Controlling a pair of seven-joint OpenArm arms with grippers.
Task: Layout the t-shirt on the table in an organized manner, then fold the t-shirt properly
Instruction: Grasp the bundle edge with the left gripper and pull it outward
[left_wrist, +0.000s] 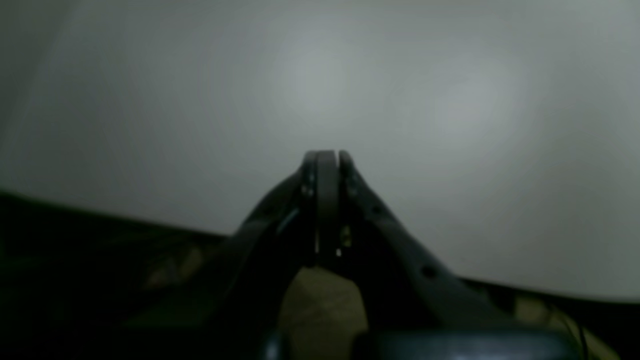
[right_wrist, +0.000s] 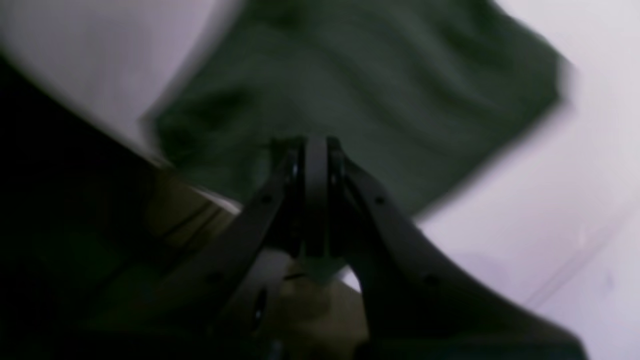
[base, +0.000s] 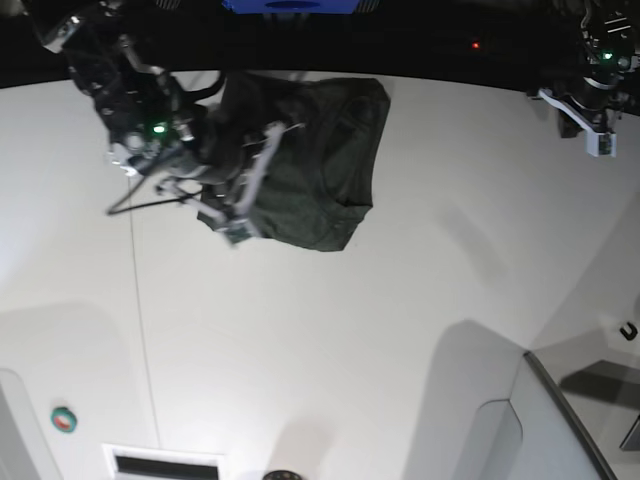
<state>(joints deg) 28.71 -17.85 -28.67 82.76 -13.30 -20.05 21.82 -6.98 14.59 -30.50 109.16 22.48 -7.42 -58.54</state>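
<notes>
Left wrist view: the left gripper (left_wrist: 327, 155) is pinched shut on nothing over the blurry white table (left_wrist: 450, 125). Right wrist view (very blurry): the right gripper (right_wrist: 315, 142) is clenched, its tips above the t-shirt (right_wrist: 380, 95). Base view: the shirt lies bunched near the tabletop's far edge, partly hidden by the right arm (base: 160, 130).

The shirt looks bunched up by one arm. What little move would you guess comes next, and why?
Probably the left gripper opens its shut jaws and moves over to the shirt edge to take hold. The shirt lies crumpled near the table edge, and neither arm seems to hold it; the left gripper is far off, shut.
</notes>
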